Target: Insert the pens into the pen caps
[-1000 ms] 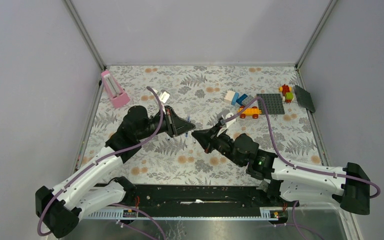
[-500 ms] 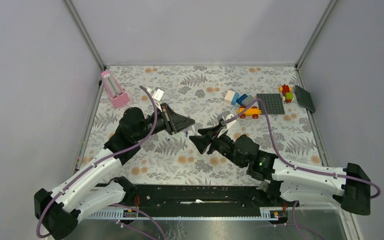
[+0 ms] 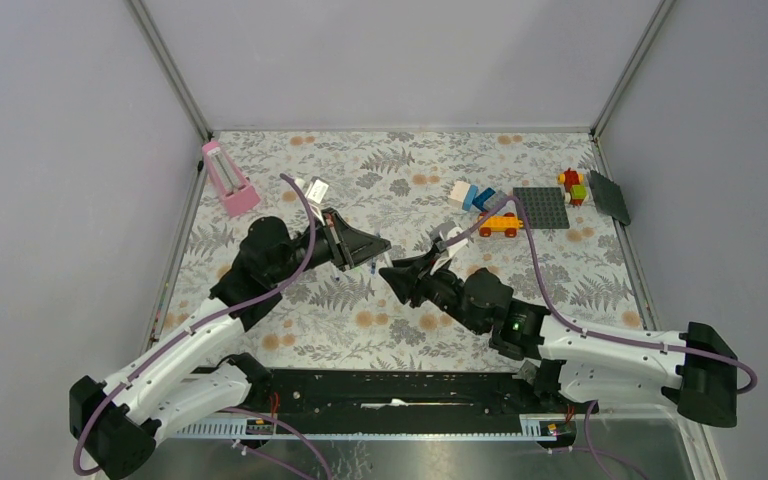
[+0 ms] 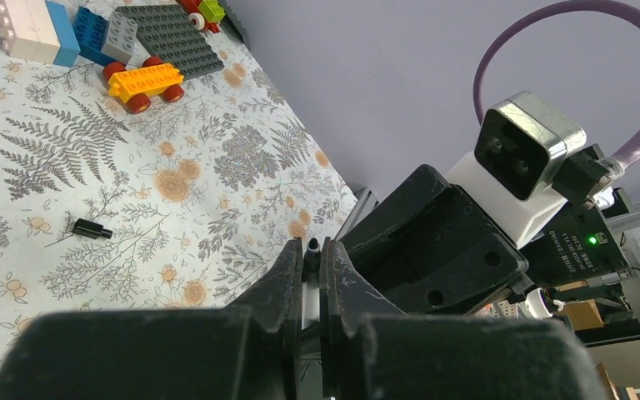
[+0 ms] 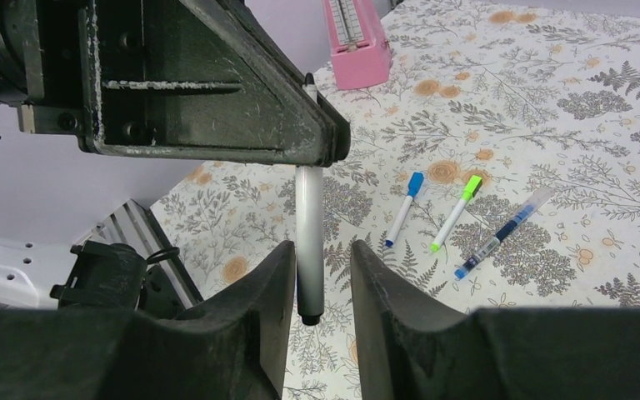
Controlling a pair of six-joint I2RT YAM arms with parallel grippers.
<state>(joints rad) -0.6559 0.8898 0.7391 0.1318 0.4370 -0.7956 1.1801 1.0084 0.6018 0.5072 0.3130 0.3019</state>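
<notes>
White print on the right arm's board (image 4: 568, 247) is too small to read. The left claw (image 3: 384, 246) pinches a white pen (image 5: 309, 208), whose dark end hangs between the parted fingers of the right claw (image 5: 321, 250). A second ago that claw was clamped; it has since spread. A black cap (image 4: 92, 229) lies on the mat (image 4: 217, 142), to the right of the left claw's tip

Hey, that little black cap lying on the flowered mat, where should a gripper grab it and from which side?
Grip the black cap across its middle, coming straight down from above with the fingers either side of its long axis. It lies flat on its side on the mat, nothing touching it, so the top looks clear.
</notes>
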